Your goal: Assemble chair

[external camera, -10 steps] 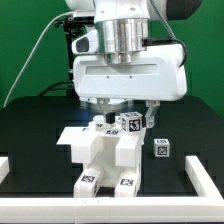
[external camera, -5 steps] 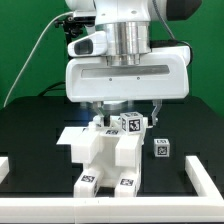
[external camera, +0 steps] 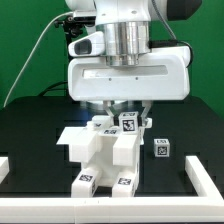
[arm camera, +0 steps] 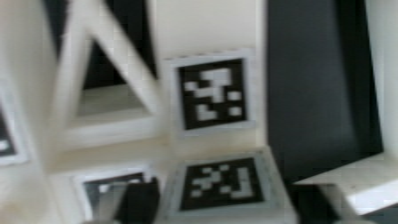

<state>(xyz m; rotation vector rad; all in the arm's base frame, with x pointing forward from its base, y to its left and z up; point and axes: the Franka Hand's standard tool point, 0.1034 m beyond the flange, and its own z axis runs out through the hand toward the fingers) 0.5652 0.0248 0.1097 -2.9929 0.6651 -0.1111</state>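
Note:
The partly built white chair (external camera: pixel 103 152) stands mid-table in the exterior view, with tags on its front feet and top. My gripper (external camera: pixel 128 118) hangs straight over it. Its two fingers have come in against the sides of a small tagged cube resting on the chair. In the wrist view a tagged post (arm camera: pixel 217 90) runs up the middle beside the X-braced piece (arm camera: pixel 93 85). There my gripper (arm camera: pixel 228 198) has its fingers pressed on both sides of the tagged cube (arm camera: pixel 222 185).
A loose white tagged block (external camera: pixel 161 148) lies on the black table at the exterior view's right of the chair. The thin white border frame (external camera: pixel 203 178) edges the front and sides. A green backdrop stands behind.
The fingers have drawn in from wide open until they sit against the tagged cube. The arm has stayed at the same height. The chair has shifted slightly left in the exterior view.

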